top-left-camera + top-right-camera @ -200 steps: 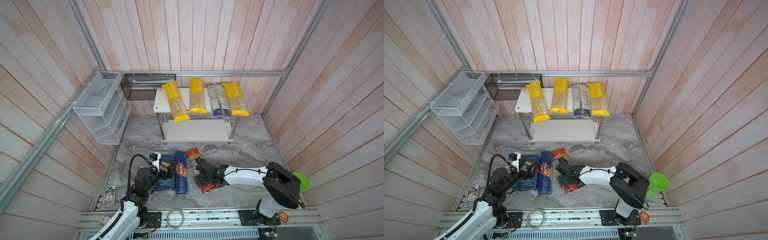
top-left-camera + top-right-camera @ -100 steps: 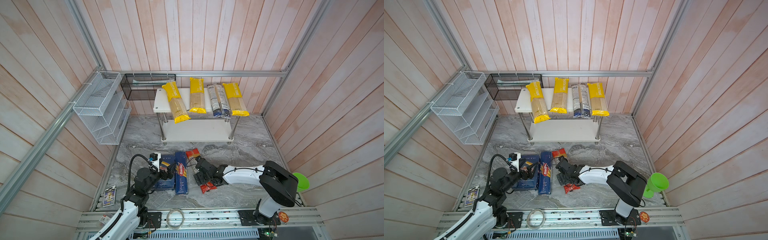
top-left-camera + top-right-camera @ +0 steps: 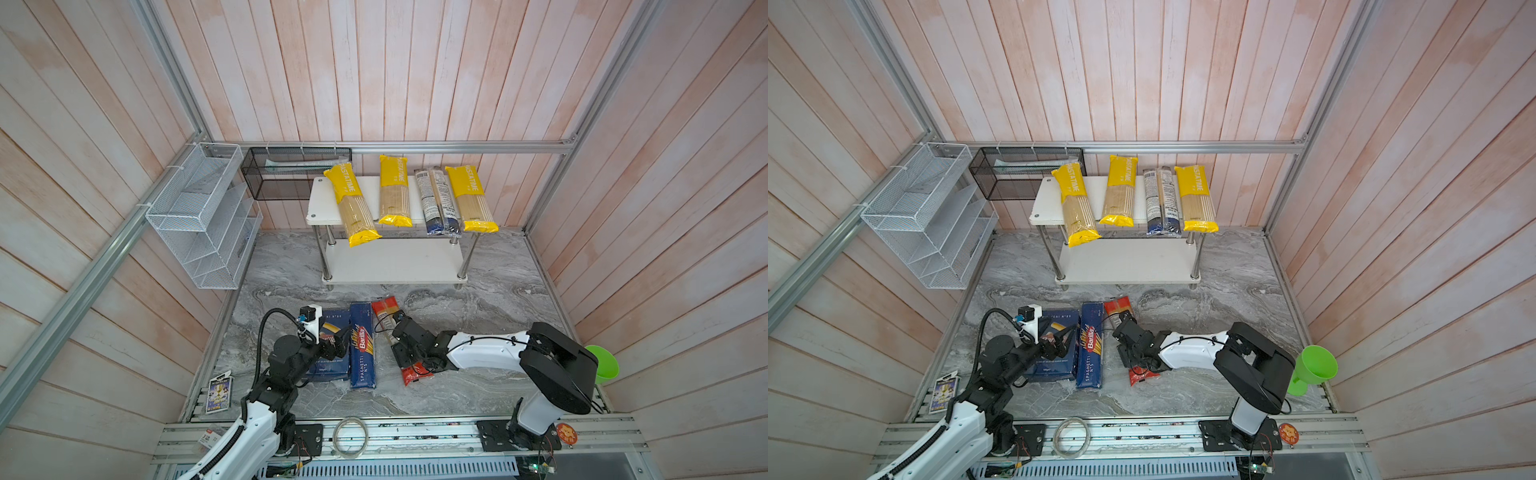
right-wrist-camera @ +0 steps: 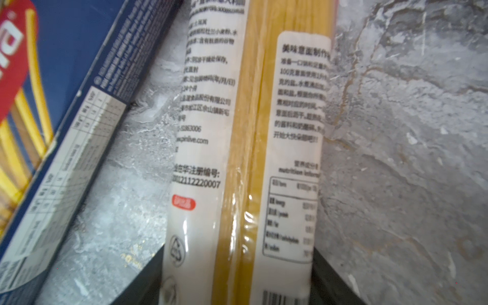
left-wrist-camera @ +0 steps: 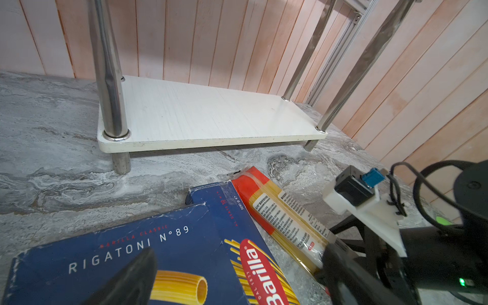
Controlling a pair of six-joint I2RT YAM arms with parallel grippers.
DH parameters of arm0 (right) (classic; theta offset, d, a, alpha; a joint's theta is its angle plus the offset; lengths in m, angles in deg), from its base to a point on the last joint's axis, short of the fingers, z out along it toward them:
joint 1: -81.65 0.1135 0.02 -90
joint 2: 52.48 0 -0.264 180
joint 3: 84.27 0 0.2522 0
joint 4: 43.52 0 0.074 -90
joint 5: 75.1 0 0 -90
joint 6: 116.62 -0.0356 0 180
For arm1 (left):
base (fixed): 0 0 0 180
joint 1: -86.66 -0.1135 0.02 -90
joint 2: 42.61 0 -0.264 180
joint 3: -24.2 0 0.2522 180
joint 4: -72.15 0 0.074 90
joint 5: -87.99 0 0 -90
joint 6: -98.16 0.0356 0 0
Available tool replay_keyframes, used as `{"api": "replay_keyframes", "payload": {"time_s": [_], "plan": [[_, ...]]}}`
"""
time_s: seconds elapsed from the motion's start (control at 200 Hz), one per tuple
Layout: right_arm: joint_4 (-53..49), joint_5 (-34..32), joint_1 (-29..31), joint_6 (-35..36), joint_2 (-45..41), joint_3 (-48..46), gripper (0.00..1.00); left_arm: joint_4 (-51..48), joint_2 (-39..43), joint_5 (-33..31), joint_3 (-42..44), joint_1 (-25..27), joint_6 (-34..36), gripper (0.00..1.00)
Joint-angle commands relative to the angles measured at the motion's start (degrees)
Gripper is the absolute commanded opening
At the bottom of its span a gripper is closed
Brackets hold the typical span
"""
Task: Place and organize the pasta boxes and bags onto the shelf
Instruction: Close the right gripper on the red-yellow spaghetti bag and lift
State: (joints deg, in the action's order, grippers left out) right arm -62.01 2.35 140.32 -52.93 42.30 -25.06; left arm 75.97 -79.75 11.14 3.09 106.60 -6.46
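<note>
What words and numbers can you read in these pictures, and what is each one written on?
"RIGATONI N°89": wide blue box.
"Barilla": narrow blue box.
"SPAGHETTI N°5": the same narrow blue box.
"500 g e": the far end of that box.
"PASTATIME": the three yellow bags on the shelf.
"pinlive.com": white label of the red-ended bag; its Chinese print is mostly blurred.
Too small to read: the dark blue bag label and the card.
</note>
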Motion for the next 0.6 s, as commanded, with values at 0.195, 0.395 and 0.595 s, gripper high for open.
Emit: {"api": "replay_keyframes", "payload": {"time_s": [0.195, 0.395, 0.595], "plan": [[5.69, 1.43, -0.14, -4.61, -4.31, -6.19, 0.38, 1.62, -1.36, 3.98, -0.8, 0.17, 1.13, 1.0], [5.92, 0.41, 0.19, -6.23, -6.5, -6.59, 0.26, 2.19, -1.53, 4.8, -0.64, 0.18, 1.22, 1.0], [6.75, -0.92, 0.47, -6.57, -10.29, -6.74, 0.21, 2.74, -2.39, 6.36, -0.84, 0.2, 1.42, 1.0]]}}
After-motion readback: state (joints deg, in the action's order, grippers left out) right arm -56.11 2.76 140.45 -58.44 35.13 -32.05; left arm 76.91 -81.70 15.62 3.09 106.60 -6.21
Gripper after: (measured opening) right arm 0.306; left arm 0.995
